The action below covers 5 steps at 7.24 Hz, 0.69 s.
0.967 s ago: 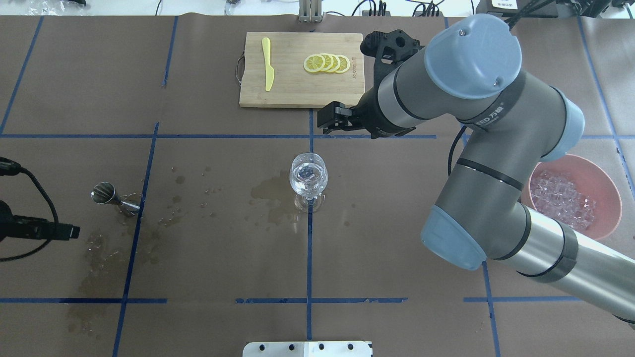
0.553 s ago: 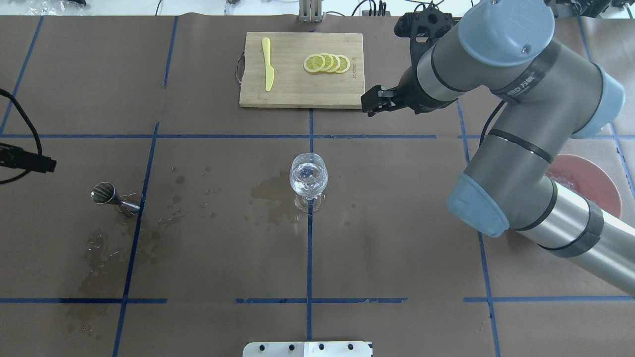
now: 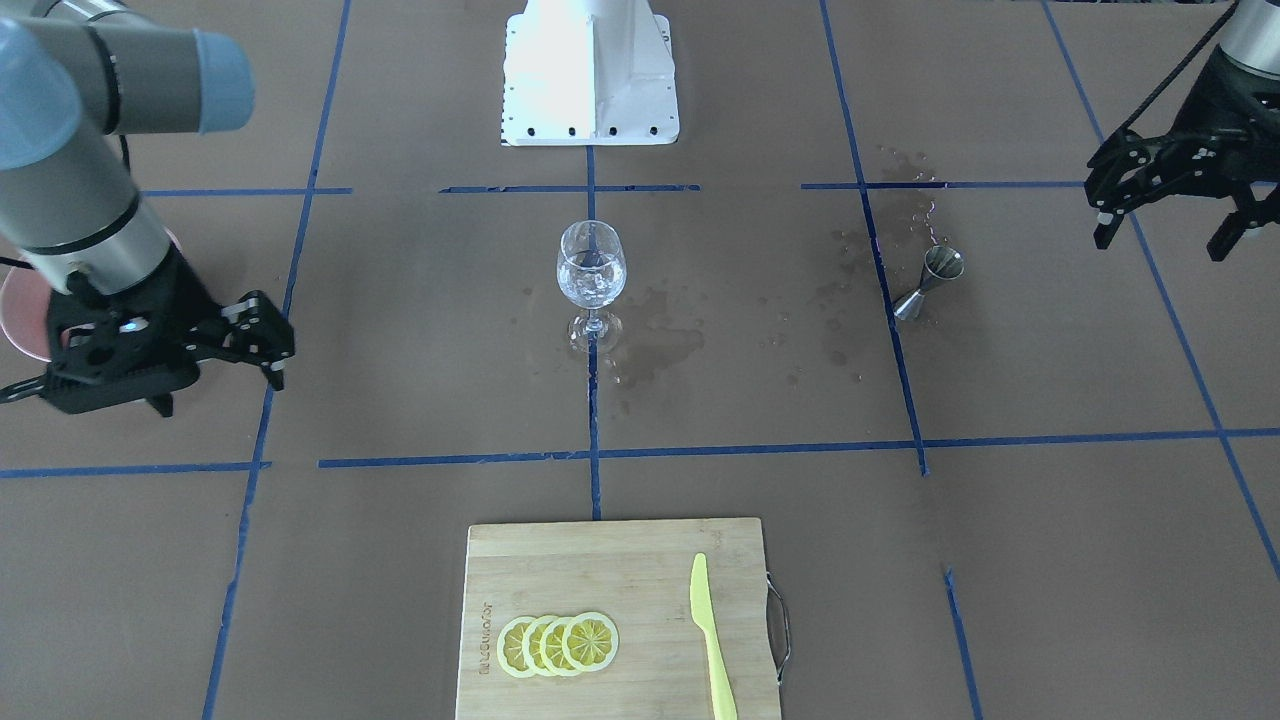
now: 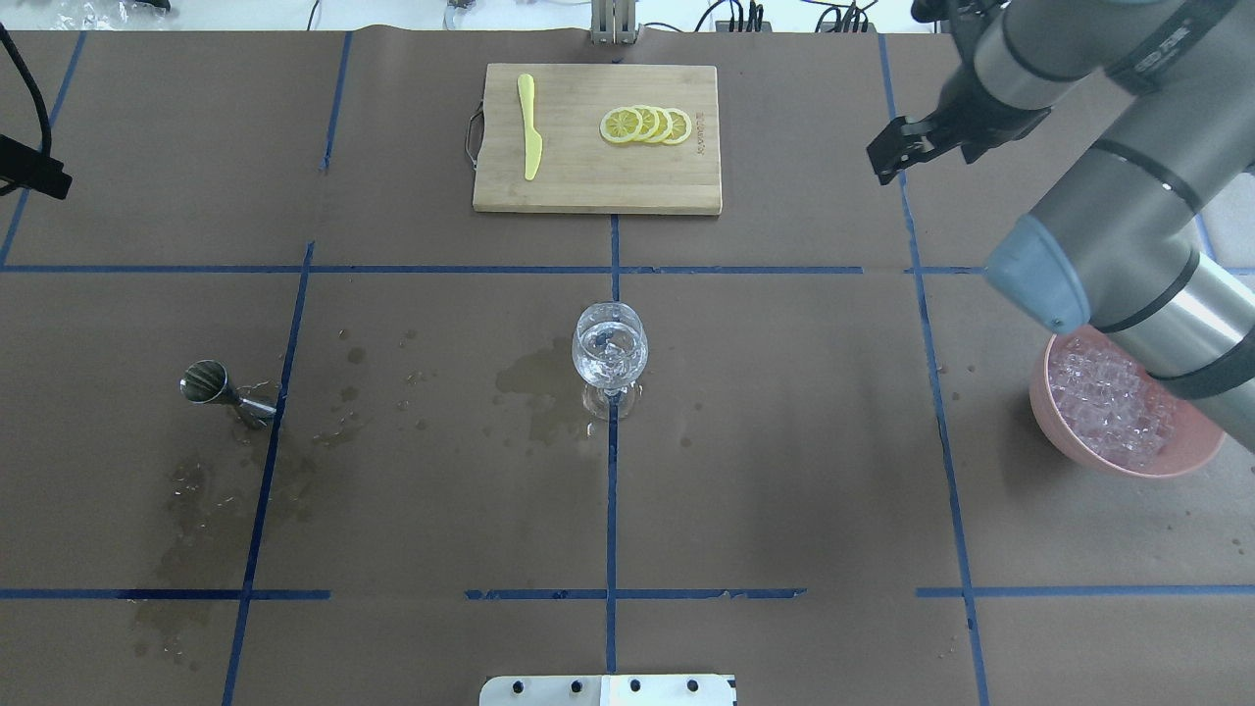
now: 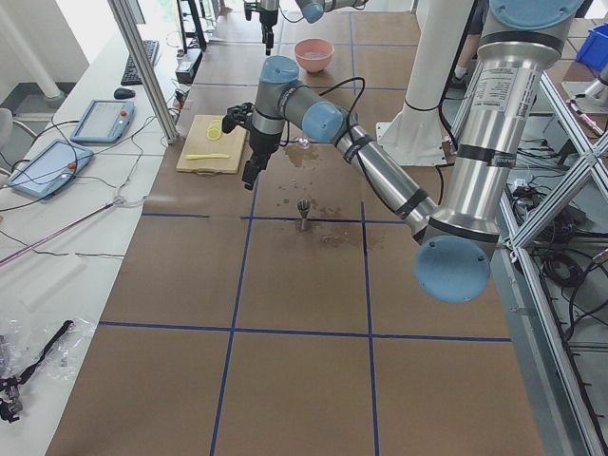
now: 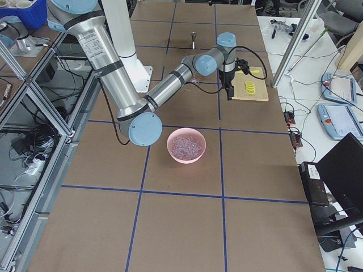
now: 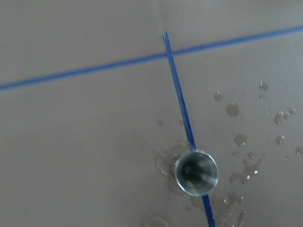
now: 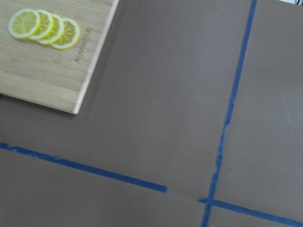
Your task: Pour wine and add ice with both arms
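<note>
A wine glass [image 4: 609, 355] stands at the table's middle with ice cubes and clear liquid in it; it also shows in the front view [image 3: 592, 275]. A pink bowl [image 4: 1054, 417] heaped with ice cubes [image 4: 1113, 397] sits at the right, partly under my right arm. My right gripper [image 4: 894, 152] hangs open and empty right of the cutting board, far from glass and bowl; the front view [image 3: 225, 385] shows it too. My left gripper [image 3: 1160, 240] is open and empty, high beyond a steel jigger [image 4: 211, 384], which the left wrist view [image 7: 196, 172] shows from above.
A wooden cutting board [image 4: 588, 186] at the far side holds lemon slices [image 4: 645, 125] and a yellow knife [image 4: 529, 127]. Wet stains [image 4: 534, 387] lie beside the glass and around the jigger. The white base block [image 3: 590, 70] stands at the near edge.
My right arm has swung from beside the board near the glass out to the far right, uncovering the ice bowl. My left gripper has drawn back toward the far left edge.
</note>
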Motion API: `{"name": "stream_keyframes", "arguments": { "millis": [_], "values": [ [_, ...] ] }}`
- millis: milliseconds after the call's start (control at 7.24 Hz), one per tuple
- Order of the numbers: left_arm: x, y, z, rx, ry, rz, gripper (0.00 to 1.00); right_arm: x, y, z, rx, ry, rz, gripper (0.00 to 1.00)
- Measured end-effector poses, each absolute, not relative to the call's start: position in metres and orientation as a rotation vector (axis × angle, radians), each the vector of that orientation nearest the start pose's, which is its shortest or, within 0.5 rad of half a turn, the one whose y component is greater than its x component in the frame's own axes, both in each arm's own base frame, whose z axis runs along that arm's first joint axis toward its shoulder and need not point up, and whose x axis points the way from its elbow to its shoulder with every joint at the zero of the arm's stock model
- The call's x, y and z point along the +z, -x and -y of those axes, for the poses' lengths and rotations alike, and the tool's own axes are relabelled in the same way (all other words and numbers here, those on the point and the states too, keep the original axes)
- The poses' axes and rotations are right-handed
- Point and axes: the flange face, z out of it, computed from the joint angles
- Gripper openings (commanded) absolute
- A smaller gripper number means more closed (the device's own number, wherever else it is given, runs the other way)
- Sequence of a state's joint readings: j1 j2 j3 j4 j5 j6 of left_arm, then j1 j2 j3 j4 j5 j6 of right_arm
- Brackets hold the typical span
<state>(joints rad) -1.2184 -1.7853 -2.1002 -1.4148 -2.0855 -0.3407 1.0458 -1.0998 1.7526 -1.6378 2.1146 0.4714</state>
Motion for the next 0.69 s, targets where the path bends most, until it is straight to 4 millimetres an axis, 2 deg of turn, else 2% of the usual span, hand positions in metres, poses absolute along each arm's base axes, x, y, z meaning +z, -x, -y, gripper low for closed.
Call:
{"name": "stream_keyframes", "arguments": {
  "millis": [276,415,553,691],
  "values": [
    [0.364,-0.046,0.547,0.187,-0.352,-0.675,1.00,0.401,0.166,0.614,-0.286,-0.198,0.747,1.00],
    [0.387,-0.015,0.559,0.193,-0.345,-0.688,1.00,0.437,0.121,0.620,-0.298,-0.181,0.772,1.00],
    [0.412,0.019,0.565,0.197,-0.338,-0.709,1.00,0.472,0.077,0.622,-0.302,-0.173,0.787,1.00],
    [0.446,0.048,0.565,0.210,-0.321,-0.721,1.00,0.506,0.042,0.615,-0.295,-0.160,0.792,1.00]
  ]
}}
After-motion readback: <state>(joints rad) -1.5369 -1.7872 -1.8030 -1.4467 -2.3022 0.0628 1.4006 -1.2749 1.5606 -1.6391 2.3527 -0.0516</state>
